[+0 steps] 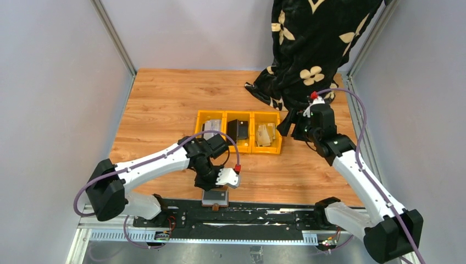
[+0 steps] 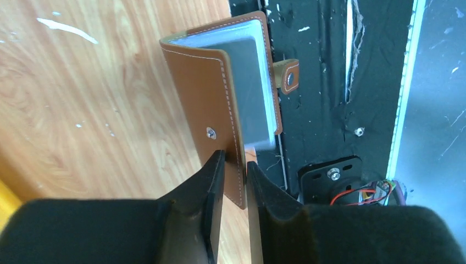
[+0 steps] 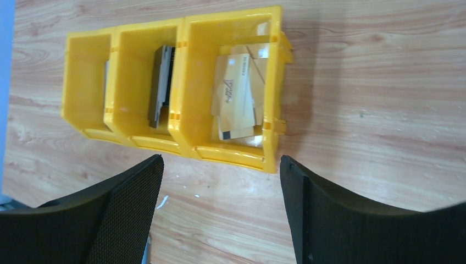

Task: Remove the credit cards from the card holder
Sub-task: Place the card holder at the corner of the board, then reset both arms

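The brown leather card holder (image 2: 200, 93) lies at the table's near edge, half over the black rail, and shows in the top view (image 1: 215, 198). Its cover is lifted, showing grey plastic sleeves (image 2: 250, 88) and the snap tab (image 2: 289, 74). My left gripper (image 2: 235, 165) is slightly open and opening, its fingers astride the cover's edge; it also shows from above (image 1: 217, 186). Tan credit cards (image 3: 236, 99) lie in the yellow tray's right compartment, black cards (image 3: 161, 85) in the middle one, a pale one (image 1: 211, 126) in the left. My right gripper (image 3: 221, 159) is open and empty, above the table beside the tray's right end (image 1: 288, 125).
The yellow three-compartment tray (image 1: 239, 148) sits mid-table. A black cloth with cream flowers (image 1: 313, 44) hangs over the back right corner. The black base rail (image 1: 264, 214) runs along the near edge. Grey walls close in the left, back and right.
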